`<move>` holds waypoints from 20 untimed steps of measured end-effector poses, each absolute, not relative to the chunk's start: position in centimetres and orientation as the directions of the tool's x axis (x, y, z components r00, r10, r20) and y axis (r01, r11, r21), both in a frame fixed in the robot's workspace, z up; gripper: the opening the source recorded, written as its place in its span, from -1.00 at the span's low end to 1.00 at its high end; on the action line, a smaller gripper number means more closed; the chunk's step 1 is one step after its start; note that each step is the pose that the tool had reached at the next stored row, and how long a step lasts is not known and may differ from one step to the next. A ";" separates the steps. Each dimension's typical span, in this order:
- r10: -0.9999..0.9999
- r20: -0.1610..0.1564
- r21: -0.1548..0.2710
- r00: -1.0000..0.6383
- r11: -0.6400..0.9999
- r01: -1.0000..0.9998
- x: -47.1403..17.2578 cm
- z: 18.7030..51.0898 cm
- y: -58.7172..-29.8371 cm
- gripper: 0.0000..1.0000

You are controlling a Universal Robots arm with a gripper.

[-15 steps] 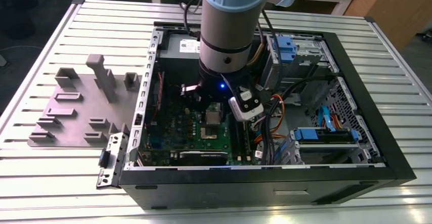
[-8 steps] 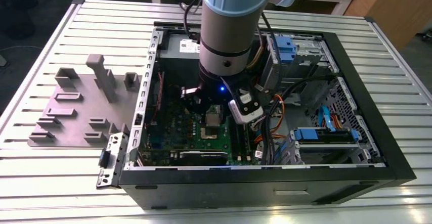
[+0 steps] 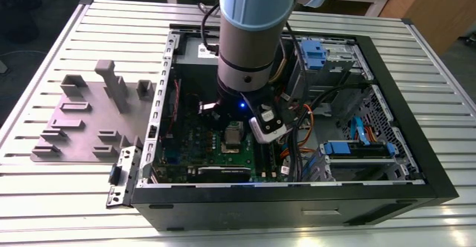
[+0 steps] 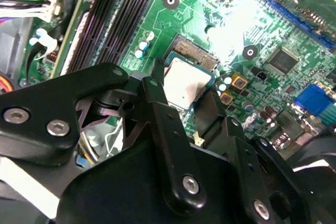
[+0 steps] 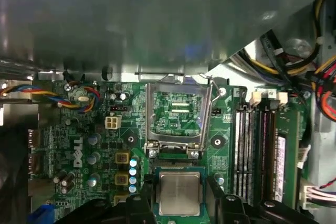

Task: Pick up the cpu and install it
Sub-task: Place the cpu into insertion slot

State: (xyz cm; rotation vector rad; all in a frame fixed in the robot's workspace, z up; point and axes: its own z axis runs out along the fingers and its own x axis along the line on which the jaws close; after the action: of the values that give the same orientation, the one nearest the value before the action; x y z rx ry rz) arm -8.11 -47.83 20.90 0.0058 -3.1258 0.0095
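Observation:
The cpu (image 5: 179, 192) is a small square chip with a silvery-grey top and a thin green rim. My gripper (image 5: 179, 199) is shut on it, one black finger (image 5: 143, 205) against each side. In the second wrist view the cpu (image 4: 184, 82) hangs just over the open socket (image 4: 193, 56), whose contact field shows past the chip's edge. The socket's silver frame (image 5: 178, 114) stands flipped open beside it on the green motherboard (image 5: 100, 145). In the exterior view my gripper (image 3: 236, 126) reaches down into the open computer case (image 3: 405, 163), over the motherboard (image 3: 197, 146).
Memory slots (image 5: 252, 150) run right beside the socket. Bundles of cables (image 3: 312, 113) and blue drive bays (image 3: 357, 149) fill the case at the exterior view's right. A grey fixture plate (image 3: 82, 124) with upright blocks lies on the slatted table at the exterior view's left.

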 end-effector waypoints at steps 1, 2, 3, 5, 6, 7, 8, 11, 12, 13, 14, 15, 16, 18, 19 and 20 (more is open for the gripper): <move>-0.004 0.016 -0.006 -1.000 1.000 -0.004 -8.1 20.8 -47.9 -0.06; -0.004 0.016 -0.006 -1.000 1.000 -0.004 -8.2 20.7 -48.0 -0.06; -0.004 0.016 -0.006 -1.000 1.000 -0.004 -8.2 20.5 -48.0 -0.06; -0.004 0.016 -0.006 -1.000 1.000 -0.004 -8.2 20.3 -48.1 -0.06; -0.003 0.016 -0.006 -1.000 1.000 -0.004 -8.3 20.2 -48.2 -0.06; -0.003 0.016 -0.006 -1.000 1.000 -0.004 -8.3 20.2 -48.2 -0.06; -0.003 0.016 -0.006 -1.000 1.000 -0.003 -8.3 20.1 -48.3 -0.06; -0.003 0.016 -0.006 -1.000 1.000 -0.004 -8.5 19.8 -48.3 -0.06; -0.004 0.016 -0.006 -1.000 1.000 -0.004 -8.5 19.7 -48.3 -0.06; -0.004 0.017 -0.006 -1.000 1.000 -0.004 -8.5 19.7 -48.3 -0.06; -0.003 0.016 -0.006 -1.000 1.000 -0.003 -8.5 19.6 -48.4 -0.06; -0.003 0.016 -0.006 -1.000 1.000 -0.003 -8.5 19.6 -48.4 -0.06; -0.003 0.016 -0.006 -1.000 1.000 -0.003 -8.5 19.5 -48.4 -0.06; -0.002 0.016 -0.006 -1.000 1.000 -0.002 -8.5 19.5 -48.4 -0.06; -0.002 0.016 -0.006 -1.000 1.000 -0.002 -8.5 19.5 -48.4 -0.06; -0.001 0.016 -0.006 -1.000 1.000 -0.001 -8.5 19.4 -48.4 -0.06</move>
State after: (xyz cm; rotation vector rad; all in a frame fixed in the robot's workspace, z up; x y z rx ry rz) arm -8.47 -48.41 19.44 0.0012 -3.1252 0.0091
